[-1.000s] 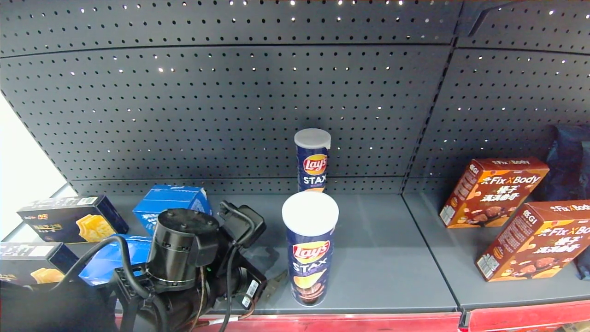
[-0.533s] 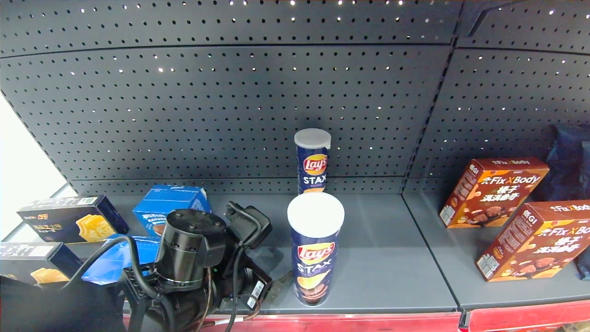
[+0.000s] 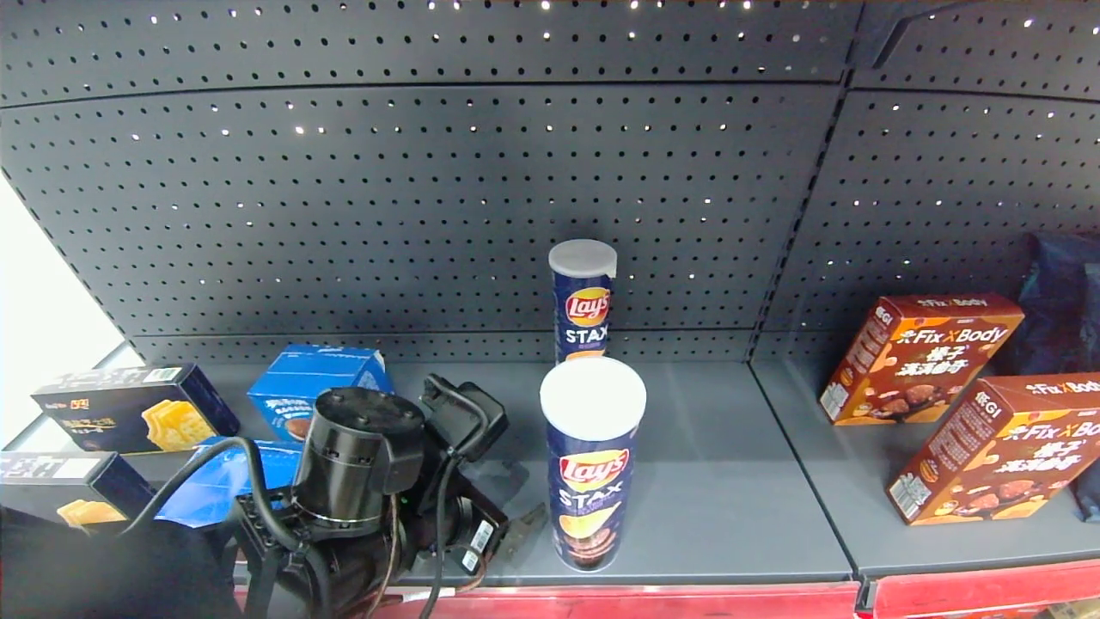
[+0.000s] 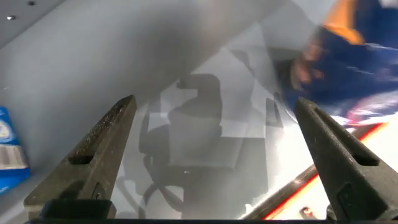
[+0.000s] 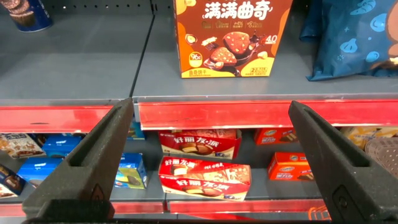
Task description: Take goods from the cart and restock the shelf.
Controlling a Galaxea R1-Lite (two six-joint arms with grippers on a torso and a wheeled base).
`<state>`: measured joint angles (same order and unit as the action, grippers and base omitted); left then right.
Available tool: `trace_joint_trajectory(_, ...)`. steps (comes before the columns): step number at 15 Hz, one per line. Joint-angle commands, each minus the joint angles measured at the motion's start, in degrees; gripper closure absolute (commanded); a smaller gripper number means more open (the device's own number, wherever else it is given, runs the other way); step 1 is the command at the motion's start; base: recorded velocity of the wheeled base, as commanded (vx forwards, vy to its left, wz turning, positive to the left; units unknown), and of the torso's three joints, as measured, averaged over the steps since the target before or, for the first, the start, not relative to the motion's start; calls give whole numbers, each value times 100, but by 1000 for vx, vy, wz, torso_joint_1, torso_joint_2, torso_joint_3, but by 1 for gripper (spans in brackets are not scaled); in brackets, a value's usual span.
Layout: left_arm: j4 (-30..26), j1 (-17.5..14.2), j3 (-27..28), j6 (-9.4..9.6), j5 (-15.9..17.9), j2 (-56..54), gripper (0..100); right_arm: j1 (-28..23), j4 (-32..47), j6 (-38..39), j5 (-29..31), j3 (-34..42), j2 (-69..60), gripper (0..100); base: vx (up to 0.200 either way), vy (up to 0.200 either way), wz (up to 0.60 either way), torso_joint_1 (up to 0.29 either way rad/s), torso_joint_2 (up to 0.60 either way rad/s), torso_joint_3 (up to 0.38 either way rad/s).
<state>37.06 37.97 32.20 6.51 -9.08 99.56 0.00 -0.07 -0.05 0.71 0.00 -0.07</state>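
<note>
The tall dark-blue cardboard crisp tube with a white plastic lid [image 3: 591, 468] has slid slightly rightward, and my left gripper [image 4: 214, 102] has followed. The tube stands upright near the front edge of the grey metal shelf [image 3: 730, 499]. My left jaws gape wide, empty, as do those of my right gripper [image 5: 211, 104]. The tube looks light, smooth and tippy, so I'd clasp it gently at mid-body.

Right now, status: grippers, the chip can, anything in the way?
Left gripper open, empty, beside front chip can. Right gripper open, empty. Can upright near shelf edge; second can behind, apart.
</note>
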Motion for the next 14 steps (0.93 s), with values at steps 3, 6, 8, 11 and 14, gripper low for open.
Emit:
trace_joint_trajectory(3, -32, -572, 94, 184, 12, -455, 0, 0, -1, 5, 0, 0, 7, 0, 0, 0, 0, 0, 0, 0)
trace_joint_trajectory(6, -15, -853, 85, 246, 12, -1097, 0, 0, -1, 5, 0, 0, 7, 0, 0, 0, 0, 0, 0, 0)
trace_joint_trajectory(8, -111, -1029, -99, 237, -85, -2020, 0, 0, -1, 5, 0, 0, 7, 0, 0, 0, 0, 0, 0, 0)
trace_joint_trajectory(11, -208, -1134, -574, 246, -375, -3408, 0, 0, -1, -4, 0, 0, 7, 0, 0, 0, 0, 0, 0, 0)
trace_joint_trajectory(14, -929, -1196, -1207, 228, -463, -5685, 0, 0, -1, 5, 0, 0, 7, 0, 0, 0, 0, 0, 0, 0)
